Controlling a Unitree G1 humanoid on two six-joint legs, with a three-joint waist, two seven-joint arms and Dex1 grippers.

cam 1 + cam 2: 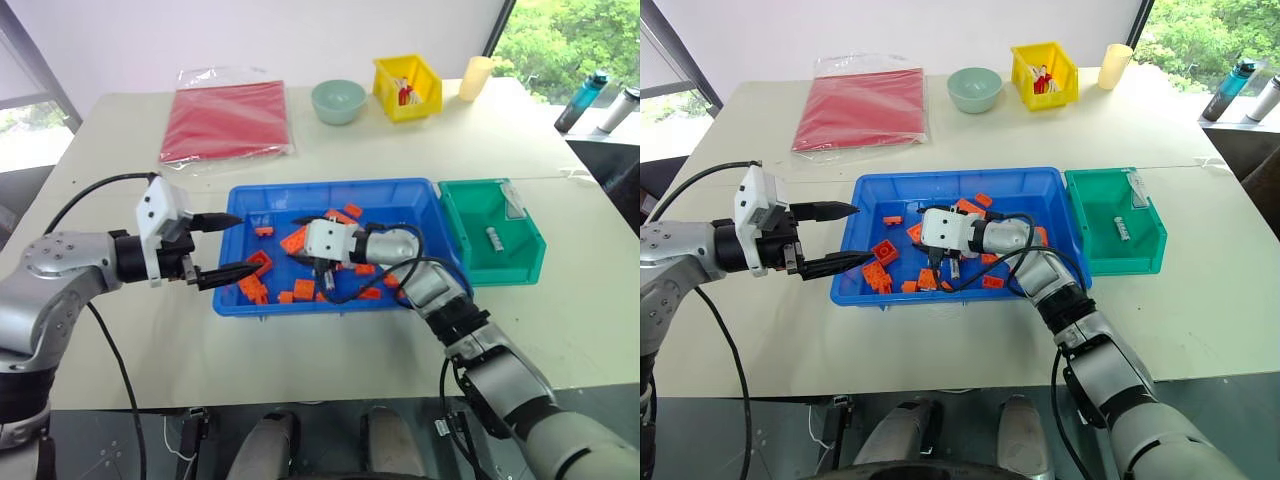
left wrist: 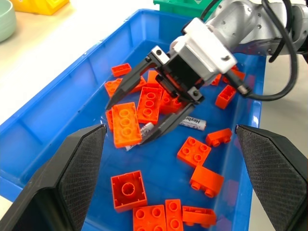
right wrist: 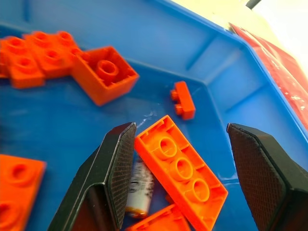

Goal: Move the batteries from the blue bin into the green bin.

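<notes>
On the cream counter [image 1: 330,150], the left gripper [image 1: 222,248] hovers at the left edge of the blue bin [image 1: 400,190], its two black fingers [image 1: 228,271] spread wide with nothing between them. Inside the blue bin, orange toy bricks [image 2: 127,123] lie scattered across the floor. The right gripper [image 2: 137,119] reaches in over the middle of the bin, pointing toward the left, its fingers [image 3: 115,171] spread apart around a long orange brick [image 3: 182,169]. A battery [image 3: 140,186] lies on the bin floor just beside that brick, close against one right finger, and is not pinched. Another battery [image 2: 193,123] lies near it among the bricks. Just to the right of the blue bin stands the green bin [image 1: 520,262], touching its side, with one battery [image 1: 493,239] lying inside.
</notes>
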